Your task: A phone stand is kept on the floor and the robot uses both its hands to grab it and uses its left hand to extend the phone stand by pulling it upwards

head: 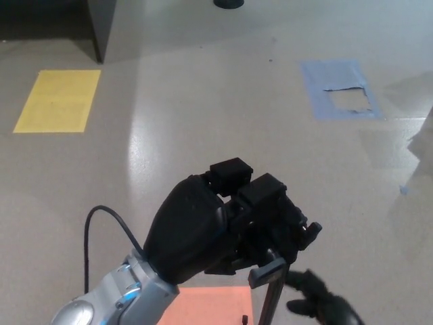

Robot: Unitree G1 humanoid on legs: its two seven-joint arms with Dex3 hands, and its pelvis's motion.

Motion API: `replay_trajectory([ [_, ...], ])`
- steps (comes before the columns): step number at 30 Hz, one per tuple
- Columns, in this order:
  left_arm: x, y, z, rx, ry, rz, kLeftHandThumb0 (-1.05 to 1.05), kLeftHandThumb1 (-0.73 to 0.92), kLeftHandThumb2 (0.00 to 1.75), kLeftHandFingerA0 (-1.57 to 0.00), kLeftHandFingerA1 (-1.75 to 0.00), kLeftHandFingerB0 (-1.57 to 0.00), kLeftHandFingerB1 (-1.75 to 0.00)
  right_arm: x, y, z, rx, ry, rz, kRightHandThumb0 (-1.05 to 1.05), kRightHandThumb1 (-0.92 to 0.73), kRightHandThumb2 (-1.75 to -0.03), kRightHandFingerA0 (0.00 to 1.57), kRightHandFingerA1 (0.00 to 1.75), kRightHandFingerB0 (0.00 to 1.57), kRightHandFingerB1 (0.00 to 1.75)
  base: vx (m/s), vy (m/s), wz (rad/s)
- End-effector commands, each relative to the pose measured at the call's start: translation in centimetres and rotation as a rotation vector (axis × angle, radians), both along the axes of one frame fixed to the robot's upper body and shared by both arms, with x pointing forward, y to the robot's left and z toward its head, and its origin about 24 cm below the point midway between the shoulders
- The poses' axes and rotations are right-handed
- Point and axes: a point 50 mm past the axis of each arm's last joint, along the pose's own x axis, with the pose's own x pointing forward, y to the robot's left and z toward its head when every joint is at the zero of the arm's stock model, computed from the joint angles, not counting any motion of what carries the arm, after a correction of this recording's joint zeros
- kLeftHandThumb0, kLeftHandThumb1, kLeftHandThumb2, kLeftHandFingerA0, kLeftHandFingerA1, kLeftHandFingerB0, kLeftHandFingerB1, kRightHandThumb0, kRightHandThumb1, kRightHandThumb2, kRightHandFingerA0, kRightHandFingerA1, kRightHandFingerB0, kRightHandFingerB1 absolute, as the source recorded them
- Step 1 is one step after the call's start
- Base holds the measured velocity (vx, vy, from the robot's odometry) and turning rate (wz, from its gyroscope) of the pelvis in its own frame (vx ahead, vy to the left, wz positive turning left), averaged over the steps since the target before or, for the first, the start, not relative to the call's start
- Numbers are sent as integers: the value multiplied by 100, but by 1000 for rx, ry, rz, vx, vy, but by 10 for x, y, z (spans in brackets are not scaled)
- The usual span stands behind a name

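My left hand fills the lower middle of the head view, its black fingers closed around the top of the dark phone stand. The stand's grey clamp head and thin pole show just below the fingers. Only the top of my right hand shows at the bottom edge, right of the pole and low beside it; whether it touches the pole is hidden. The stand's base is out of view.
An orange-pink sheet lies on the floor under my left hand. A yellow rectangle marks the floor at far left, blue tape at far right. A dark cabinet corner stands at the back left.
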Motion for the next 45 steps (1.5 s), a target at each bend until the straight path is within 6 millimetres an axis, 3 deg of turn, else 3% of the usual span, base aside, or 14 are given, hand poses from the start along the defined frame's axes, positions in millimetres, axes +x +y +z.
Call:
replay_trajectory([
  [1, 4, 4, 14, -69, -47, 23, -9, 78, 55, -56, -175, -47, -170, -15, 8, -9, -152, 1, 54, -105, -71, -52, 0, 66, 0, 46, 0, 0, 0],
  [6, 4, 5, 12, -66, -46, 17, -9, 76, 57, -59, -175, -44, -175, 10, 19, -11, -172, -1, 2, -105, -68, -57, 0, 55, 0, 6, 0, 0, 0],
  [8, 4, 4, 10, -66, -36, 13, -9, 77, 55, -57, -175, -46, -170, 22, 24, -12, -153, 46, -24, -92, -50, -96, 0, 77, 0, 73, 0, 0, 0],
  [10, 4, 3, 11, -69, -42, 9, -8, 76, 57, -59, -175, -43, -175, 32, 27, -12, -137, 89, -34, -105, -68, -57, 0, 71, 0, 50, 0, 0, 0],
  [17, 2, 0, 12, -88, -34, 1, -10, 79, 58, -61, -175, -46, -175, 67, 36, -4, -106, 26, -113, -53, -52, -99, 3, 68, 0, 65, 0, 0, 0],
  [19, 0, -1, 12, -89, -26, 5, -8, 77, 57, -61, -175, -47, -175, 69, 35, 0, 41, -45, -325, -28, -54, -56, 121, 97, 109, 80, 0, 0, 0],
  [23, 0, 1, 10, -97, -29, 4, -8, 75, 56, -61, -175, -45, -175, 67, 31, 1, 227, -66, -500, -20, -66, -59, 157, 135, 147, 107, 0, 0, 0],
  [36, -2, -2, 13, -89, -30, -15, -20, 78, 58, -69, -175, -47, -175, 56, 16, -9, 363, -36, -665, -28, -62, -57, 157, 142, 157, 145, 0, 0, 0],
  [37, -1, -4, 20, -75, -38, -27, -39, 60, 83, -104, -143, -80, -127, 54, 12, -10, 349, -59, -684, -25, -61, -61, 157, 148, 157, 152, 0, 0, 0],
  [39, 0, -5, 30, -63, -60, -41, -25, 78, 59, -72, -175, -48, -175, 51, 7, -12, 343, -65, -715, -22, -61, -62, 157, 150, 156, 154, 0, 0, 0],
  [40, 1, -7, 40, -62, -90, -48, -41, 64, 88, -103, -141, -76, -124, 48, 3, -14, 330, -70, -736, -20, -61, -61, 157, 155, 156, 160, 0, 0, 0],
  [42, 4, -10, 54, -77, -140, -60, -23, 81, 59, -74, -175, -45, -175, 45, -3, -17, 303, -69, -752, -21, -60, -66, 157, 155, 156, 160, 0, 0, 0],
  [44, 6, -11, 69, -99, -188, -73, -38, 60, 83, -108, -145, -77, -126, 42, -7, -20, 300, -61, -758, -19, -61, -65, 157, 154, 156, 159, 0, 0, 0],
  [45, 7, -13, 79, -113, -219, -82, -22, 75, 57, -79, -175, -49, -175, 40, -9, -22, 300, -58, -764, -18, -57, -68, 157, 156, 157, 161, 0, 0, 0],
])
